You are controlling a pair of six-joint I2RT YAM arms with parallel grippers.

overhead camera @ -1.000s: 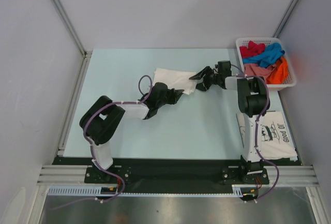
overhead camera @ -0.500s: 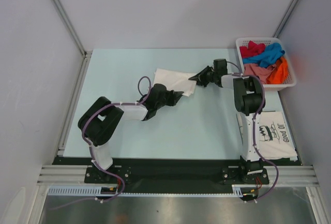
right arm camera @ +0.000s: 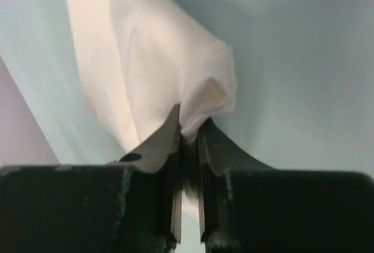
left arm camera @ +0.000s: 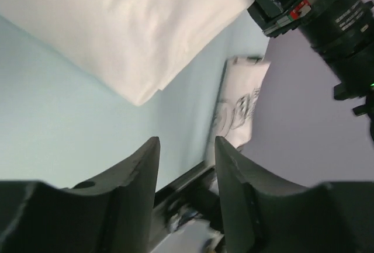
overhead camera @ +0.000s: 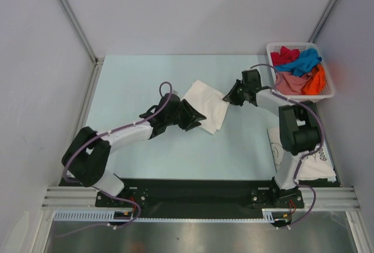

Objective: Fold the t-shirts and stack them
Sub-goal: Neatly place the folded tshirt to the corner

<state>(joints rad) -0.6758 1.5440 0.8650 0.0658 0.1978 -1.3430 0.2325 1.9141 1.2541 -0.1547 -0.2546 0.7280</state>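
A plain white t-shirt (overhead camera: pixel 209 108) lies folded on the pale table (overhead camera: pixel 134 83), mid-way between the arms. My right gripper (overhead camera: pixel 227 97) is shut on its right corner, and the cloth (right arm camera: pixel 152 60) bunches up between the jaws of that gripper (right arm camera: pixel 189 131). My left gripper (overhead camera: pixel 197 116) moves above the shirt's near-left edge, open, with nothing between its fingers (left arm camera: pixel 140 177). In the left wrist view the white t-shirt (left arm camera: pixel 134 25) lies ahead of the tips. A white t-shirt with black cartoon print (overhead camera: pixel 315 165) lies folded at the near right, also seen as the printed shirt (left arm camera: pixel 242 104).
A white lattice basket (overhead camera: pixel 330 86) at the back right holds red (overhead camera: pixel 283 54), blue (overhead camera: pixel 304 61), pink (overhead camera: pixel 287 80) and orange (overhead camera: pixel 317 80) shirts. The right arm's links (overhead camera: pixel 298 127) stand over the printed shirt. Metal rails border the table on the left and front.
The right gripper closed on the white shirt's corner. The left gripper opened and let the shirt go as it moved toward the table's near edge. The shirt shifted right and turned.
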